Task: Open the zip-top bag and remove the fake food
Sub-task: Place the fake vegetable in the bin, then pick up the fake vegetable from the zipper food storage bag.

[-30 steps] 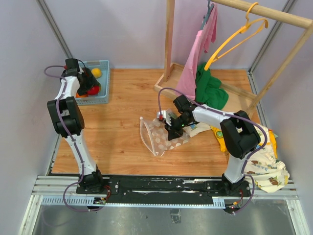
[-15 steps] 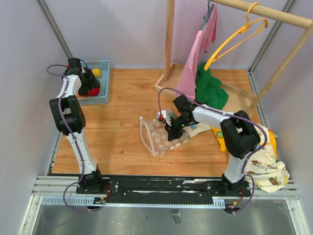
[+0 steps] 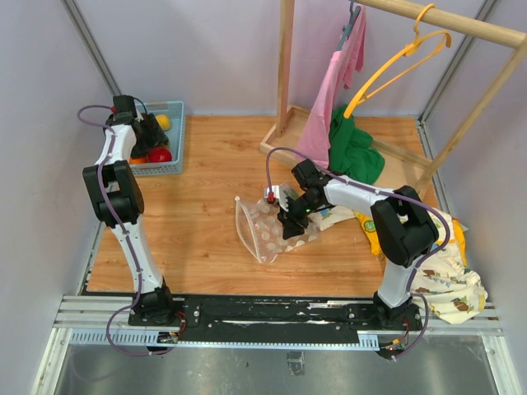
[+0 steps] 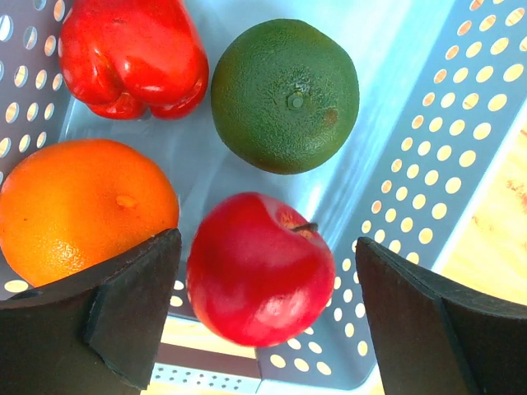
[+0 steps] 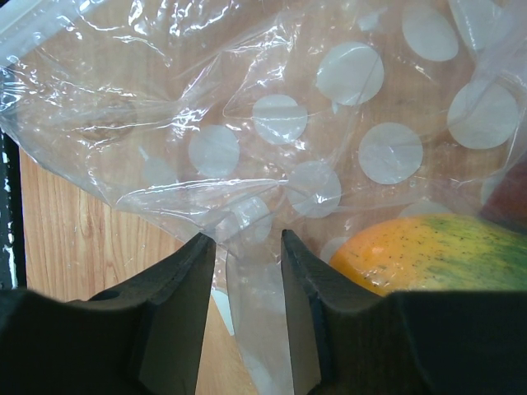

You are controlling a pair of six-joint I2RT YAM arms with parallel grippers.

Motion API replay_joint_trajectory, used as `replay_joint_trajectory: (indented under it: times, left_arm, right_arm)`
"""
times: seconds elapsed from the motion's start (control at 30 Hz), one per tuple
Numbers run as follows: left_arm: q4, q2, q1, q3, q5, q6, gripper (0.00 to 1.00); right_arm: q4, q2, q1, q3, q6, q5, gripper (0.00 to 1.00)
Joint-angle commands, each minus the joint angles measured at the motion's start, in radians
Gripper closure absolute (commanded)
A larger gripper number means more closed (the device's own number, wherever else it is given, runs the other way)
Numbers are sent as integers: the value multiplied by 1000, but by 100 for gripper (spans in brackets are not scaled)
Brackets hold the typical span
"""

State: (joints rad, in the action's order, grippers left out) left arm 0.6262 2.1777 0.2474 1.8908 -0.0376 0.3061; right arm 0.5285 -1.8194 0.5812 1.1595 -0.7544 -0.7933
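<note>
Partly done: five pieces of fake food (image 4: 284, 95) already lying in the blue basket (image 4: 461, 148) beneath the wide-open left end effector (image 4: 263, 325), one yellow-green piece (image 5: 428, 247) left inside the zip-top bag (image 3: 262, 229) mid-tabletop (image 3: 206, 173), plastic pinched by the narrowly closed right end effector (image 5: 247, 271).

Left gripper (image 4: 265, 288) still over red apple (image 3: 160, 154); apple now between its open fingers in blue basket (image 3: 170, 168).

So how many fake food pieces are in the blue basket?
5: red pepper, green citrus, orange, red apple, plus a yellow piece at the far end. The left arm may hide more.
</note>
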Motion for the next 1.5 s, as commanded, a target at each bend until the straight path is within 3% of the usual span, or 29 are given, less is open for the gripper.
replay_joint_trajectory:
  times: [0.0, 0.3, 0.43, 0.67, 0.83, 0.9, 1.17, 1.3, 1.47]
  left_arm:
    - [-5, -33, 1, 21, -12, -25, 10]
    - [-17, -97, 4, 23, -21, -32, 9]
    - [-59, -182, 6, -33, -91, -16, 8]
    - [-219, -448, 8, -279, -204, 18, 8]
    - [-354, -633, 9, -445, -359, 70, 8]
    - [-421, -711, 9, -512, -384, 105, 1]
    - [-645, -996, 20, -748, -407, 221, 1]
    - [-799, -1095, 36, -888, -458, 294, 1]
    - [-829, -1123, 37, -964, -540, 372, 1]
  right_arm:
    - [21, 26, -17, 16, 3, -14, 60]
    - [22, 46, -17, 14, 4, -7, 56]
    - [29, 50, -17, 15, 3, -9, 56]
    - [33, 63, -17, 13, -2, -3, 55]
    - [40, 66, -18, 17, -4, -7, 55]
    - [43, 71, -18, 20, -6, -10, 55]
    - [39, 123, -21, -3, -19, -23, 54]
    - [42, 156, -28, -12, -28, -35, 51]
    - [72, 191, -43, -5, -53, -62, 48]
